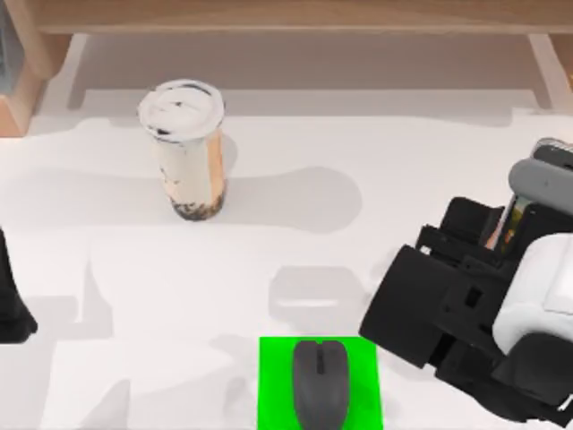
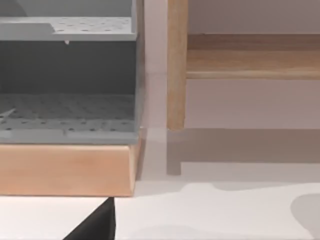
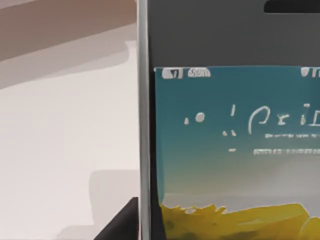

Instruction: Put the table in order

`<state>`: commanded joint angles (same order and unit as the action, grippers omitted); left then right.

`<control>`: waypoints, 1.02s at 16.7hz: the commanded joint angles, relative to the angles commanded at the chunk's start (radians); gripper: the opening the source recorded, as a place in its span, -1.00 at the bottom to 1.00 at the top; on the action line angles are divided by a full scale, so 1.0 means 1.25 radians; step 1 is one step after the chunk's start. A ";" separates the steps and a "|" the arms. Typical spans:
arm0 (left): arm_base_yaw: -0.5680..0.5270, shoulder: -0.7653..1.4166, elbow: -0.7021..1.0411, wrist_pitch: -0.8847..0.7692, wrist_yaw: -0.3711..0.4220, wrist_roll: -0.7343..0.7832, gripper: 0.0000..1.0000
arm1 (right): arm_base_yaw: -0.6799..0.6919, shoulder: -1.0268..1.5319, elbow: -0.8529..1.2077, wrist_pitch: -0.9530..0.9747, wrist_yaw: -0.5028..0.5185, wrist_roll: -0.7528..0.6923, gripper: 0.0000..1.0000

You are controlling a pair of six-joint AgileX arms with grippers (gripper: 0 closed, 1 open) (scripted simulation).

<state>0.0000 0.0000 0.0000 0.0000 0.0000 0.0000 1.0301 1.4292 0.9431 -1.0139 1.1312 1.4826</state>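
Top view puts the right gripper [image 1: 501, 235] at the frame's right edge, fingers pinching a phone [image 3: 230, 150]; a slack pinch could drop it onto the mouse [image 1: 320, 383] or green mat [image 1: 273, 385]. White worktop [image 1: 107, 269] fills the frame, long axis left-right, wooden shelf [image 1: 286, 16] along the top; cup [image 1: 186, 148] upper left.

Setting: a rendered office-style desk. Evidence: a large flat plain white tabletop [image 1: 269, 242] with a light wooden shelf structure [image 1: 295, 16] along its far edge and a grey perforated tray unit [image 2: 67, 75] on a wooden base. Desk items: a dark grey computer mouse [image 1: 320, 381] on a small bright green rectangular mat [image 1: 273, 394], and a lidded takeaway drink cup [image 1: 188, 148] standing upright.
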 joint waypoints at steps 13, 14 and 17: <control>0.000 0.000 0.000 0.000 0.000 0.000 1.00 | -0.020 -0.073 -0.086 0.290 0.036 -0.296 -1.00; 0.000 0.000 0.000 0.000 0.000 0.000 1.00 | -0.052 -0.066 -0.098 0.316 0.021 -0.310 -1.00; 0.000 0.000 0.000 0.000 0.000 0.000 1.00 | -0.132 -0.036 -0.115 0.360 -0.025 -0.315 -1.00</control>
<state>0.0000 0.0000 0.0000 0.0000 0.0000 0.0000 0.8651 1.3843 0.7990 -0.5645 1.1002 1.0885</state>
